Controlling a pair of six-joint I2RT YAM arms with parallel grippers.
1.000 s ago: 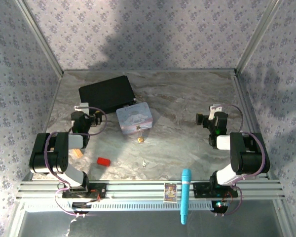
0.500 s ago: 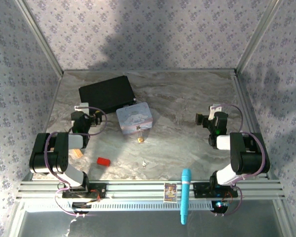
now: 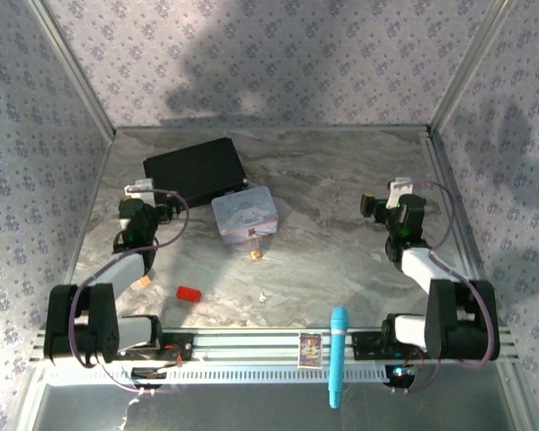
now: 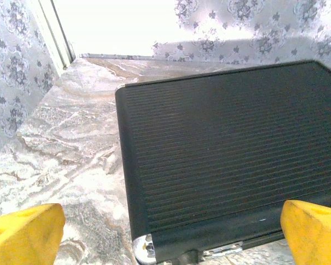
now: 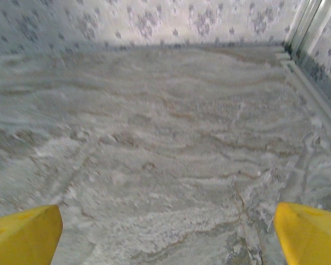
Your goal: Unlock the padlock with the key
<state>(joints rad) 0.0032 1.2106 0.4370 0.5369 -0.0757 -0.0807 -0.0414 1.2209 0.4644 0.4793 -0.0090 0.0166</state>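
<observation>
Seen from overhead, the left gripper (image 3: 164,208) faces a flat black case (image 3: 195,171) while the right gripper (image 3: 370,206) hangs over the bare marbled table (image 3: 341,171). Between the two sets of jaws and well apart from both lie a rounded pastel tin (image 3: 244,214), the small brass padlock (image 3: 256,255) just beside the tin's near edge, and the key (image 3: 263,296), a silvery speck closer to the arm bases; a red block (image 3: 189,294) sits nearer the arm bases than the left jaws. The left wrist camera adds what the overhead misses: the case's finely ribbed lid, its rounded corner and a bright metal fitting, directly ahead of yellow fingertips (image 4: 25,234) spread wide and gripping nothing. The right wrist camera, slightly blurred, shows yellow fingertips (image 5: 22,234) equally far apart and empty, with veined grey-brown stone running to the patterned wall.
</observation>
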